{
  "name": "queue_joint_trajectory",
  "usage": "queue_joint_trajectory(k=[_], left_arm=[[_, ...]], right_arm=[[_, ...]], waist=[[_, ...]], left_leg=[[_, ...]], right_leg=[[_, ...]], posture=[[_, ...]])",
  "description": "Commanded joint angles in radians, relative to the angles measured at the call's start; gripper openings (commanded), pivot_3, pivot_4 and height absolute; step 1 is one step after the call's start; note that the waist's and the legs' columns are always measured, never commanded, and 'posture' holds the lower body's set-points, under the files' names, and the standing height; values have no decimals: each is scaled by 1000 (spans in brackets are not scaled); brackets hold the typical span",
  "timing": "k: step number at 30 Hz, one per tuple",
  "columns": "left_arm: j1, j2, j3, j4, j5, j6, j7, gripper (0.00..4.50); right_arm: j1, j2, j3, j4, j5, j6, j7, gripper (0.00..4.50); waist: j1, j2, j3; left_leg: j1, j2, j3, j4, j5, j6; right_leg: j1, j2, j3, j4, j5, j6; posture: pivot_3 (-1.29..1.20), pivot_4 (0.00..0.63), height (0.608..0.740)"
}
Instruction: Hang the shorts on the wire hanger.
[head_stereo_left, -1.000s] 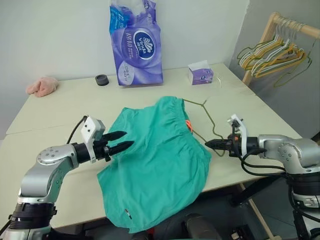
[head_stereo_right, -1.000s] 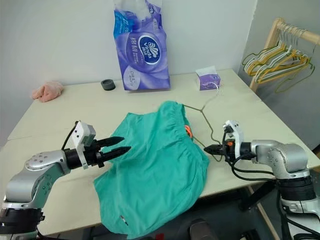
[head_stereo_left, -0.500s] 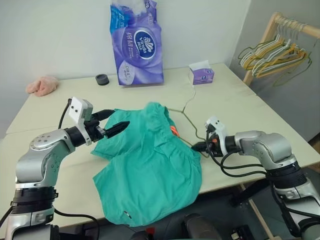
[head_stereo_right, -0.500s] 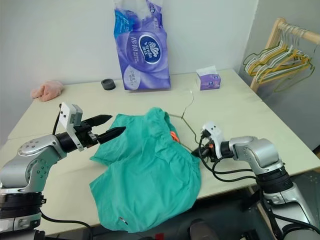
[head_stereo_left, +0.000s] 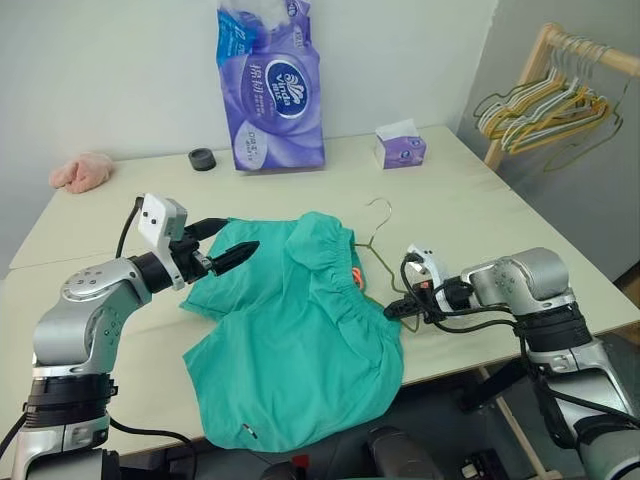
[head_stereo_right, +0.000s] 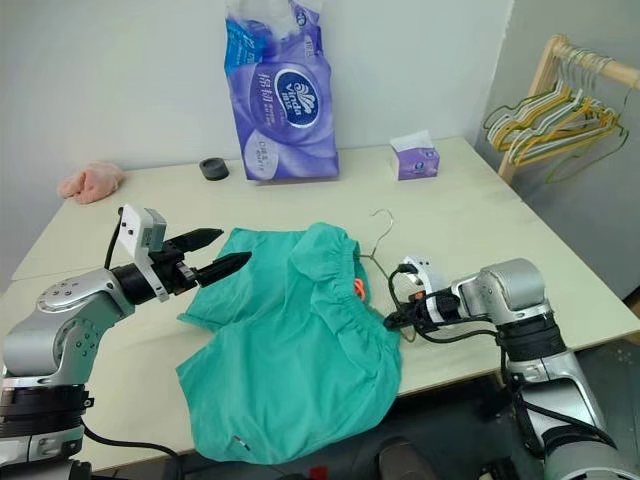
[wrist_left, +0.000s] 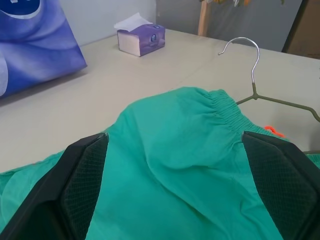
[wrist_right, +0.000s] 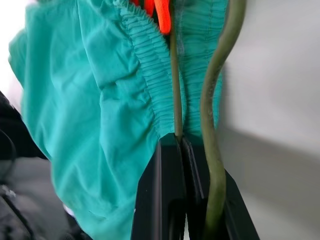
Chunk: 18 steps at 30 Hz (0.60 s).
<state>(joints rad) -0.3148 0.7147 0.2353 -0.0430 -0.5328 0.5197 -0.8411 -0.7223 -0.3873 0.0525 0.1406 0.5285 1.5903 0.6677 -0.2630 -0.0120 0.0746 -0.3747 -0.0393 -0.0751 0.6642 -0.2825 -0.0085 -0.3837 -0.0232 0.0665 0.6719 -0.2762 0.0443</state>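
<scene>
In the left eye view, the shorts (head_stereo_left: 300, 330) have bunched toward the centre of the frame since a second ago, and the wire hanger (head_stereo_left: 372, 238) has slid leftward into the waistband, so threading looks under way. The left gripper (head_stereo_left: 232, 240) has opened further and lifted; it now stands spread wide at centre left, just over the upper left fold. The right gripper (head_stereo_left: 397, 311), right of centre, is clenched at the hanger's lower end, against the shorts' right edge.

In the left wrist view, the open fingers (wrist_left: 80, 185) frame the teal cloth, with the hook at upper right.

In the right wrist view, the closed jaws pinch the hanger wire beside the waistband.
</scene>
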Motion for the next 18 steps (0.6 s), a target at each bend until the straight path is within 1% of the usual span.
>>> queue_joint_trajectory(k=[1, 3, 6, 8, 10, 11, 14, 18], left_arm=[[-8, 1, -3, -43, 7, -22, -2, 4488], [-7, -1, -2, -45, 8, -21, 1, 4488], [-5, -3, 4, -48, 7, -20, 7, 4488], [-5, -9, 12, -49, 4, -19, 18, 4488], [-6, -13, 17, -49, 5, -23, 27, 4488], [-7, -14, 18, -49, 6, -25, 29, 4488], [-16, -15, 27, -46, 6, -28, 43, 4488], [-48, 2, 66, -41, -29, -8, 48, 4488]], right_arm=[[-40, 91, -153, 19, -15, 24, -117, 0], [-54, 152, -212, -7, -31, -1, -175, 0], [-60, 196, -228, -69, -40, -53, -222, 0], [-41, 181, -156, -150, -56, -169, -214, 0], [-15, 132, -45, -218, -107, -340, -178, 0], [-7, 117, -15, -231, -120, -387, -168, 0], [39, 31, 148, -298, -231, -658, -99, 0], [77, -34, 253, -297, -329, -887, -42, 0]], waist=[[-4, 0, -2], [-8, 0, -2], [-11, 0, -2], [-12, 0, -2], [-13, 0, -2], [-13, 0, -2], [-14, 0, -3], [-20, 0, -3]], left_leg=[[-3, 0, 0, 1, 0, 0], [-5, 0, 0, 1, 1, 0], [-5, 0, -1, 1, 1, 0], [-6, 0, -1, 1, 1, 0], [-6, -1, -1, 1, 1, 0], [-6, -1, -1, 1, 1, 0], [-6, 0, -1, 1, 1, 0], [-6, 0, -1, 1, 1, -1]], right_leg=[[-4, 0, 1, 3, 0, 0], [-7, 0, 0, 6, 0, 0], [-8, 0, 0, 7, 0, 0], [-8, 0, 0, 7, 0, 0], [-8, 0, 0, 7, 0, 0], [-8, 0, -1, 7, 0, 0], [-8, 0, -1, 7, 0, 1], [-8, 0, -1, 7, -1, 1]], posture=[[-286, 23, 740], [-286, 23, 740], [-284, 21, 740], [-285, 19, 740], [-288, 18, 740], [-288, 18, 740], [-287, 15, 740], [-287, 14, 740]])
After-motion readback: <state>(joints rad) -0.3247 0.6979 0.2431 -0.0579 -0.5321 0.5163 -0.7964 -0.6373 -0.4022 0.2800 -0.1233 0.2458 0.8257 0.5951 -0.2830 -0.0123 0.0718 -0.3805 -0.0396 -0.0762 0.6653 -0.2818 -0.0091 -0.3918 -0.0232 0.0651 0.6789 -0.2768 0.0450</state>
